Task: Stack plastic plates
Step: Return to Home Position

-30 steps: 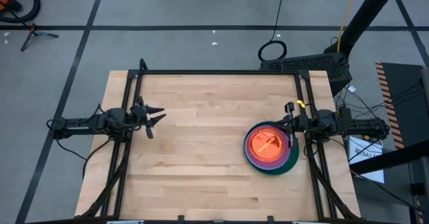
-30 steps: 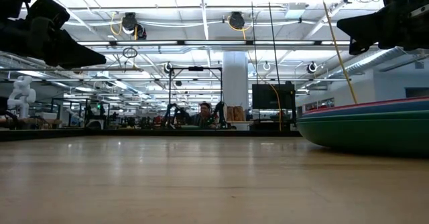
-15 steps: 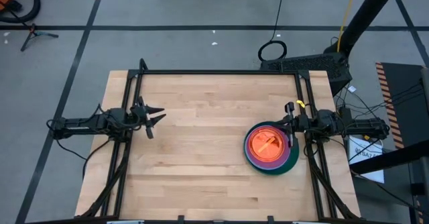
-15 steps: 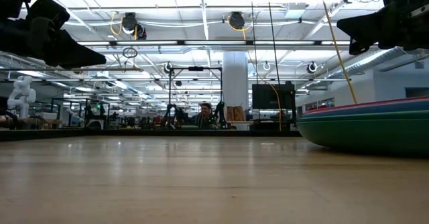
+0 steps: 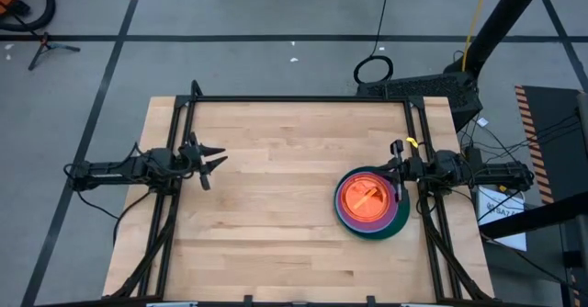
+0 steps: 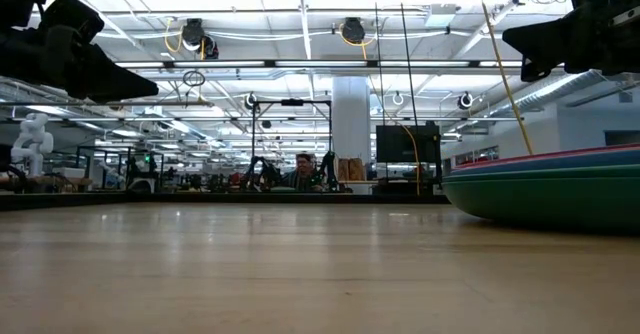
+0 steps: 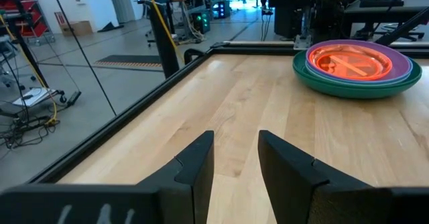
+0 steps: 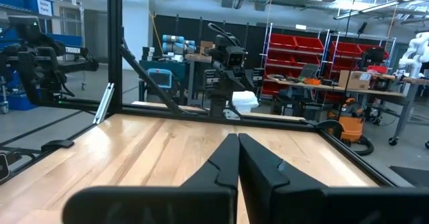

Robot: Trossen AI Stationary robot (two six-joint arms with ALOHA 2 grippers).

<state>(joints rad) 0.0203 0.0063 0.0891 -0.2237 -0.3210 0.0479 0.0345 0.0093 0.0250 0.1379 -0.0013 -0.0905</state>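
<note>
Plates [image 5: 369, 204] sit in one stack on the right side of the table [image 5: 276, 233], orange on top. Left gripper [image 7: 236, 138] released, empty, at left edge. Right gripper [image 8: 237, 139] clenched, empty, above the plates' right rim.

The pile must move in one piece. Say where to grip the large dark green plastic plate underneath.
Pinch the large dark green round plastic plate by its outer rim, one finger under, one over: in the low view its wall curves up off the wooden table, leaving room beneath. Probably come from the right, where the right gripper hangs nearest.
</note>
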